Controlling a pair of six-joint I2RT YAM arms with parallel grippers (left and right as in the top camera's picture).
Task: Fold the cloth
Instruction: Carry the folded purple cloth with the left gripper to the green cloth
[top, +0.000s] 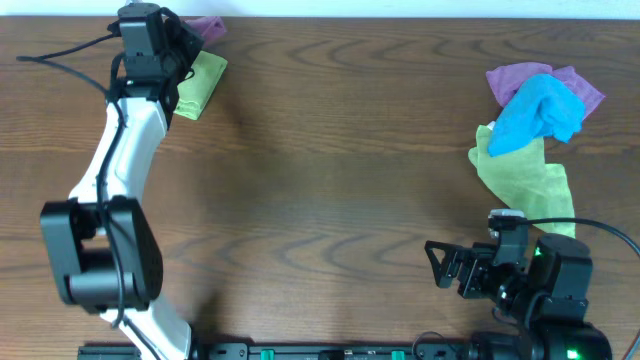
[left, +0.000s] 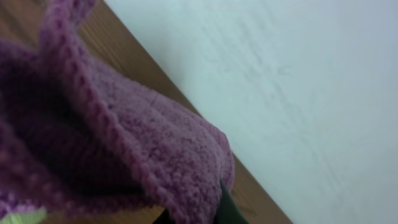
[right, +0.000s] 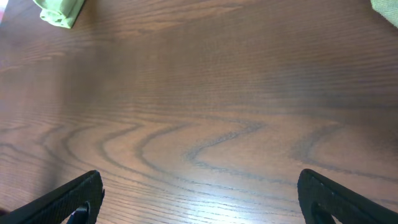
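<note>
The cloth is at the far left corner of the table, right by the back edge. Only a small lilac bit of it sticks out past the left claw. The left claw is pinched together on the cloth. Up close, the cloth is fluffy and bunched up in folds, and it covers the left and lower part of the left wrist camera's view. Behind it are the table's back edge and a white wall. A green cloth lies on the table just in front of the lilac one, partly under the left arm. The right claw is over the near right part of the table. Its two fingers are wide apart and nothing is between them, only bare wood below. At the far right side of the table sits a pile: a purple cloth with a blue cloth on top of it, and another green cloth touching them on the near side.
</note>
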